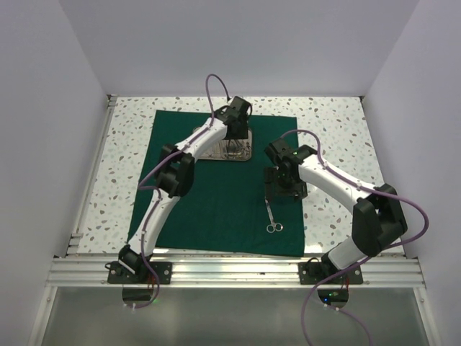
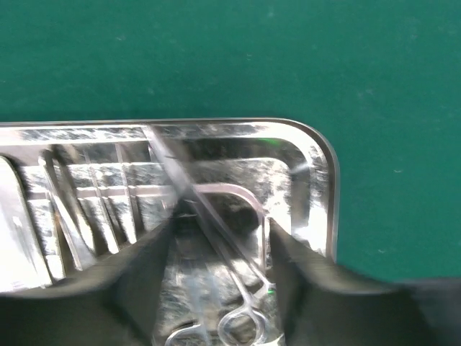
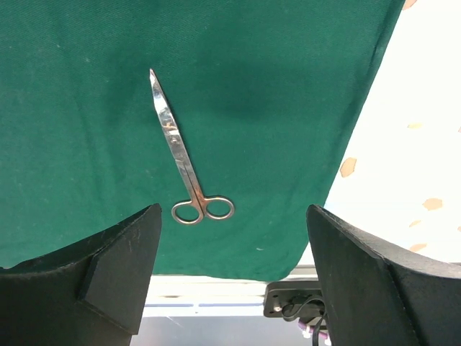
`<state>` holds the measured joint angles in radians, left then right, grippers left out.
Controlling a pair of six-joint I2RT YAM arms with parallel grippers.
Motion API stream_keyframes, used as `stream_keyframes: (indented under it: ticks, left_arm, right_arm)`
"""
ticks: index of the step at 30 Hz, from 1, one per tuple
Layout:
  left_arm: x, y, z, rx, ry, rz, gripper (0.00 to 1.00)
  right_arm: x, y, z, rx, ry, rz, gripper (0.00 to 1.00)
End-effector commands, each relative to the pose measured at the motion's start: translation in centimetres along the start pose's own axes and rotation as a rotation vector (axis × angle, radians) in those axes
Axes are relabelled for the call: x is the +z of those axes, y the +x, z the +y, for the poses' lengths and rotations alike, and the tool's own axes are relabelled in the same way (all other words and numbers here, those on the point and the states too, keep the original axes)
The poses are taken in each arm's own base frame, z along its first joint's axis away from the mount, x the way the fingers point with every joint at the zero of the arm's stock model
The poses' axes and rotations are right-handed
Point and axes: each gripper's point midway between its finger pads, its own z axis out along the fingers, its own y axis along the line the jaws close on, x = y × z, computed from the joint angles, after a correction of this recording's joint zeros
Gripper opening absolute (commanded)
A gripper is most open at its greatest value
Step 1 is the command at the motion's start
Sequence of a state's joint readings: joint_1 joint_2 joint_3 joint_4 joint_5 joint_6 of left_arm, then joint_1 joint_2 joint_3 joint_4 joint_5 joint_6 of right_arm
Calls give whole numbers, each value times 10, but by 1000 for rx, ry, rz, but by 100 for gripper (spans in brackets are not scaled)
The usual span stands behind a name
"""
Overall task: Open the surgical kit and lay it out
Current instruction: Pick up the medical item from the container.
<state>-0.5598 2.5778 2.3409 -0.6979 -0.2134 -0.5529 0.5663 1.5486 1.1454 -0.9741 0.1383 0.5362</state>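
The dark green drape (image 1: 209, 209) lies spread flat on the table. The steel tray (image 1: 245, 153) sits on its far part. My left gripper (image 1: 234, 146) is down in the tray. In the left wrist view the tray rim (image 2: 317, 144) shows. My left gripper (image 2: 223, 231) is open, with its fingers either side of a ring-handled forceps (image 2: 241, 292). Thin instruments (image 2: 72, 216) lie further left in the tray. Scissors (image 1: 272, 216) lie on the drape, rings toward me. My right gripper (image 1: 283, 189) hovers open and empty above them. It shows open in its wrist view (image 3: 233, 207), over the scissors (image 3: 180, 151).
Speckled tabletop (image 3: 403, 144) shows past the drape's right edge. An aluminium rail (image 1: 238, 270) runs along the near edge. White walls enclose the table on three sides.
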Motion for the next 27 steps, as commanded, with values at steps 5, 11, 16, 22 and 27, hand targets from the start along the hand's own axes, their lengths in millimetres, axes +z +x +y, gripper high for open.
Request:
stream_keyframes:
  ticks: [5,11,16,22,27]
  left_arm:
    - [18,43,36,99,-155,113,39]
    - [21,64,54,131,-198,175,24]
    - [14,55,59,129,-208,159,0]
    - [-2,36,61,120,-199,118,0]
    - [-24,8,54,94,-167,51,0]
  right_arm:
    - [-1,-5,1,-8,-34,-26,84]
    - [5,-6,5,-3,-50,-22,82]
    - [6,-7,5,-2,-52,-21,80]
    - [6,-10,7,-8,-53,-23,79]
    - [3,-15,8,-10,-52,-29,78]
